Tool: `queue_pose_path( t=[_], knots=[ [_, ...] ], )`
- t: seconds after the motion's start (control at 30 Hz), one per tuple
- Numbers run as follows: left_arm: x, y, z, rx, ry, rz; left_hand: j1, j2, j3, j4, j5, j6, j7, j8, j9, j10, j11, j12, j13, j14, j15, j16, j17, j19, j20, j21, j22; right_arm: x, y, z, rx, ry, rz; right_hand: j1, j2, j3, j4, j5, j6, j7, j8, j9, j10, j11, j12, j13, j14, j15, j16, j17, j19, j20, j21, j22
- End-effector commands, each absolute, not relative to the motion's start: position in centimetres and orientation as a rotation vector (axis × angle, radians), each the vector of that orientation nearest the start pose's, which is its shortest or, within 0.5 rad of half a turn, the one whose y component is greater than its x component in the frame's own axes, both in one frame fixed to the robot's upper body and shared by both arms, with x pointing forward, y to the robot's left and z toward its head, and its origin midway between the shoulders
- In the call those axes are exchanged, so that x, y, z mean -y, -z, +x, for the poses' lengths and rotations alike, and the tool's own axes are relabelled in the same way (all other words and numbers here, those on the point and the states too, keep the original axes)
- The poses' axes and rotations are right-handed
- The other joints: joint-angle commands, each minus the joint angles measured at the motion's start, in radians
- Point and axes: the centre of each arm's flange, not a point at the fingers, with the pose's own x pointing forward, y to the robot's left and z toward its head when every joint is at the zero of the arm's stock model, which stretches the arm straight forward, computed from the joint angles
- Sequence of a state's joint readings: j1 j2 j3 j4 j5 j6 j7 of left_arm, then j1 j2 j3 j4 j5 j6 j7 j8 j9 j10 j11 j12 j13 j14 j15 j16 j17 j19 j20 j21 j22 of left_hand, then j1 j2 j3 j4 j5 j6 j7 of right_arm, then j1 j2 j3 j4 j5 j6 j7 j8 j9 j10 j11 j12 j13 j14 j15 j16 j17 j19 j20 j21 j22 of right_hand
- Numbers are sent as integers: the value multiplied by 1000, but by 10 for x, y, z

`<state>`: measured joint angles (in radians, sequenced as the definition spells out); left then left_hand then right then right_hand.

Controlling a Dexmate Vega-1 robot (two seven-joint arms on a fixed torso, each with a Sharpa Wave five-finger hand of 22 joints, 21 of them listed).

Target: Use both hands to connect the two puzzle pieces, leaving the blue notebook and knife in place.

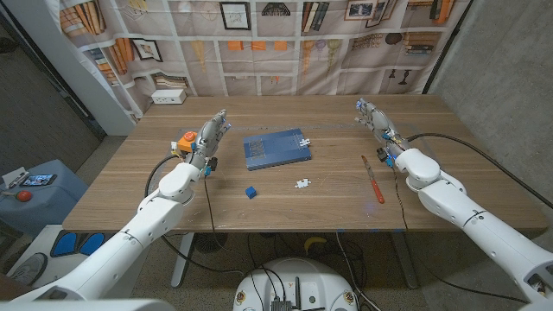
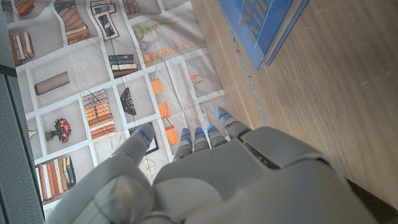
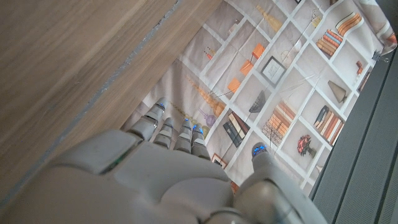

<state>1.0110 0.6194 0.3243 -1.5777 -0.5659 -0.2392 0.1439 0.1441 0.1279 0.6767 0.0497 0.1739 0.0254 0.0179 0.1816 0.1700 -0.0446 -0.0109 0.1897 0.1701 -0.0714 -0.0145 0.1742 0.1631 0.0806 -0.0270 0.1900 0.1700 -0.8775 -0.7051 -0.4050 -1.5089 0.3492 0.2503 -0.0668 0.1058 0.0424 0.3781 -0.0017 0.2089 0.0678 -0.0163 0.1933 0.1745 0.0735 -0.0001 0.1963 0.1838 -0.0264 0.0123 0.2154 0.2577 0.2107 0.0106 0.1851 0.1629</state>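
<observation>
left robot hand (image 1: 210, 136): reaching out over the bench (image 1: 155, 190), fingers straight and apart, holding nothing.
right robot hand (image 1: 374, 118): doing the same on its side, fingers spread, gripping nothing.
blue block: sitting apart on the bench, nearer the left robot hand, toward the robot.
white puzzle piece (image 1: 302, 183): lying between the two robot hands, well apart from both.
blue notebook (image 1: 276, 148): lying just beside the left robot hand, inward.
knife (image 1: 373, 179): lying near the right robot hand.
progress: nothing being joined yet; picking up and connecting both remaining.

Bookshelf-print backdrop (image 1: 285, 43) behind wooden table (image 1: 173, 194)
</observation>
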Motion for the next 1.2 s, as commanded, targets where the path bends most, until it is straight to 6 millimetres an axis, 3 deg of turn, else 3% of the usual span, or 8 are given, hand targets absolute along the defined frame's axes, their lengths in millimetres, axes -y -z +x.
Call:
queue_pose_path(
  t=[0.03, 0.3, 0.9, 1.0, 1.03, 1.1, 1.2],
  knots=[
    [-288, 41, 596, 624, 103, 28, 12, 37, 2, -9, 4, 12, -4, 6, 3, 7, 0, 8, 5, 6, -3, 3, 1, 12, 5, 6, 2, 286, -26, 606, 728, -152, -618, 14, 4, 5, -12, 2, 2, -11, 0, 3, 7, 1, 5, 3, 4, -4, 0, -1, 7, -9, 3, 3],
    [-286, 40, 596, 632, 95, 31, 14, 38, 4, -17, 4, 19, -5, 7, 3, 12, 0, 9, 5, 11, -4, 4, 1, 17, 5, 7, 2, 285, -41, 606, 740, -140, -773, 29, 2, 9, -28, 0, -10, -19, -5, 3, 1, -2, 1, 3, 4, -6, -2, -7, 4, -13, 1, 3],
    [-288, 39, 604, 629, 78, 8, 16, 41, 5, -31, 2, 35, -7, 9, 3, 25, -5, 10, 5, 21, -6, 6, 2, 20, 7, 7, 2, 273, -71, 616, 736, -136, -1111, 104, -16, 27, -109, -13, -52, -34, -9, 5, -33, -17, -10, 4, -29, 6, -18, -30, -81, 1, -15, 3],
    [-288, 39, 606, 626, 76, 7, 16, 41, 5, -33, 2, 36, -6, 8, 3, 29, -6, 11, 5, 21, -6, 5, 2, 20, 7, 7, 2, 269, -75, 617, 729, -145, -1155, 113, -20, 28, -121, -16, -59, -42, -9, 6, -41, -19, -11, 5, -37, 10, -20, -33, -96, 21, -15, 3],
    [-288, 39, 607, 626, 75, 5, 16, 41, 5, -33, 2, 37, -6, 8, 3, 30, -6, 11, 5, 21, -6, 5, 2, 20, 7, 7, 2, 268, -76, 617, 729, -147, -1167, 120, -23, 29, -128, -18, -60, -44, -8, 6, -47, -20, -12, 5, -42, 12, -21, -36, -102, 46, -13, 4],
    [-288, 39, 608, 624, 74, 3, 15, 41, 5, -33, 2, 37, -6, 8, 3, 30, -5, 11, 5, 22, -6, 6, 3, 20, 6, 7, 2, 266, -79, 618, 728, -156, -1189, 128, -26, 30, -137, -20, -63, -52, -6, 6, -56, -22, -13, 5, -48, 20, -21, -38, -106, 70, -10, 4],
    [-288, 38, 609, 622, 73, 5, 15, 41, 6, -34, 2, 38, -6, 8, 4, 30, -5, 11, 5, 23, -7, 6, 3, 21, 7, 7, 2, 262, -83, 620, 726, -165, -1234, 141, -31, 32, -148, -22, -72, -61, -7, 7, -67, -23, -13, 6, -61, 39, -23, -40, -116, 86, -9, 5]
  ],
)
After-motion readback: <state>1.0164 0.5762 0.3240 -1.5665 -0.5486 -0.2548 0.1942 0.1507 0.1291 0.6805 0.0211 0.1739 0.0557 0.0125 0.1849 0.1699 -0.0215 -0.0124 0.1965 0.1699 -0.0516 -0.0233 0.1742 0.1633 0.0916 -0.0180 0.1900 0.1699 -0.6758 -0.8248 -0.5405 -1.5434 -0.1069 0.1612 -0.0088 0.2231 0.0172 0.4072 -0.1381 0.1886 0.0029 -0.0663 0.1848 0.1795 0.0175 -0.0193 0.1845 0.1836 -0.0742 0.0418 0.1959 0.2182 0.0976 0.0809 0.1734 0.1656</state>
